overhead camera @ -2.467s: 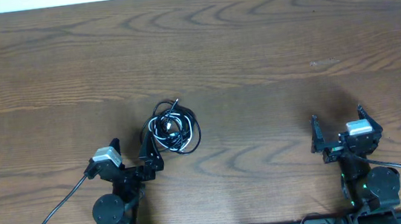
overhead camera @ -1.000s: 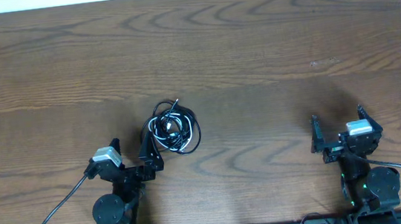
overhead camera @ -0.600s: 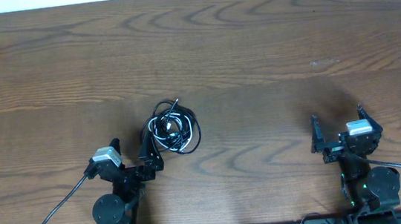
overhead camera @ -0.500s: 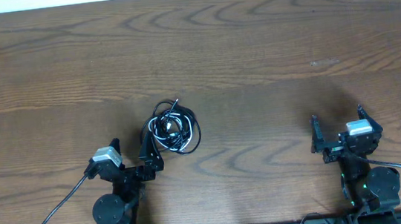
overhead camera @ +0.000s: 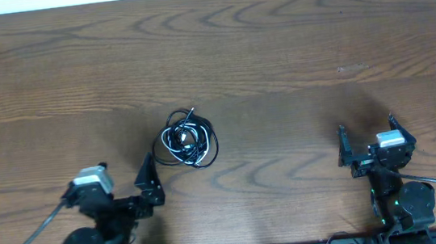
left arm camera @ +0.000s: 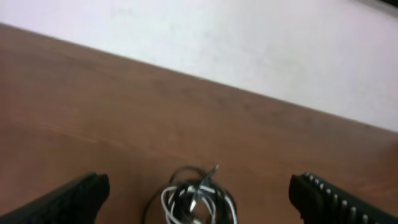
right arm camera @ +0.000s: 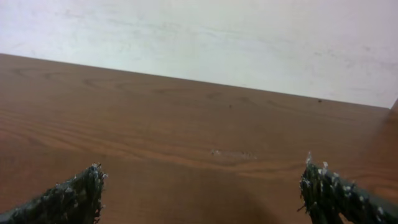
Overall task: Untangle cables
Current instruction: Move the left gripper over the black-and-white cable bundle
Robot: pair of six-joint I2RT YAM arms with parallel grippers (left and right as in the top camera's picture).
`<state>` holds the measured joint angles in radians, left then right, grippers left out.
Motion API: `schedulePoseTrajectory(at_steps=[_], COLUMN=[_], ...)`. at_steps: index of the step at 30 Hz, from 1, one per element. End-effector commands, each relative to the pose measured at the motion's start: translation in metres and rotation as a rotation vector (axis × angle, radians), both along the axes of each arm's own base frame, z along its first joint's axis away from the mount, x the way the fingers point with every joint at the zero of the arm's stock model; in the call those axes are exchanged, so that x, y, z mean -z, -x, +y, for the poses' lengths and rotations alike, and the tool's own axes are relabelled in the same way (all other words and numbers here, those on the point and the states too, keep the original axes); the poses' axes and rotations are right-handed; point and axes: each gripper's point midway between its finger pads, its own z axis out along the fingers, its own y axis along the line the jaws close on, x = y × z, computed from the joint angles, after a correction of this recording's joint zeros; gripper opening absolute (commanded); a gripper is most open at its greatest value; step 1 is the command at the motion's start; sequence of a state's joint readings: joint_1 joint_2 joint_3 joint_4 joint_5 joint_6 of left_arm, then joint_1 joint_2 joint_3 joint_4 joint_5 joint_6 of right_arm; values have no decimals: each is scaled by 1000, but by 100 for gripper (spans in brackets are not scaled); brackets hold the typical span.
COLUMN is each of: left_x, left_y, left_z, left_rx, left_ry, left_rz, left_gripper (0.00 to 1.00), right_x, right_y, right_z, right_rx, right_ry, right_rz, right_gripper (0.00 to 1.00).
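My left claw [overhead camera: 125,163] is spread wide, gripping nothing. The cables [overhead camera: 188,139], a tangled white-and-black bundle, lie just ahead of it on the dark wood-grain table [overhead camera: 275,43]. My right claw [overhead camera: 366,125] gapes too, well apart from them. A pale wall [right arm camera: 186,31] stands beyond.

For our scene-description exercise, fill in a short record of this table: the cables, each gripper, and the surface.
cables: tangled bundle of thin white and black cords, one clump lying on the table
left gripper: open, empty, near the bundle, not touching
right gripper: open, empty, far from the bundle
surface: dark brown wooden table
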<state>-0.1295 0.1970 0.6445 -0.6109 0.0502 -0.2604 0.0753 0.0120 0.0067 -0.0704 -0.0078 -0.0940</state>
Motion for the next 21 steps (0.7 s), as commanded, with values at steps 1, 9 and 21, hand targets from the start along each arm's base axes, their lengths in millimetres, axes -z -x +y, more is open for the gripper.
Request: schedulePoseTrajectory(at_steps=[1, 9, 21], left_x=[-35, -49, 1], left_y=[4, 3, -48], left_z=[-1, -6, -13], left_rx=[17, 54, 57], left_ry=[-39, -80, -110], left_rz=[46, 423, 710], left_gripper=[98, 98, 98], right_x=[1, 1, 1], right_y=[0, 0, 0], right_z=[1, 1, 1], right_rx=[-4, -4, -4], right_ry=[-11, -11, -11], right_rz=[3, 3, 3], right_gripper=[99, 99, 99])
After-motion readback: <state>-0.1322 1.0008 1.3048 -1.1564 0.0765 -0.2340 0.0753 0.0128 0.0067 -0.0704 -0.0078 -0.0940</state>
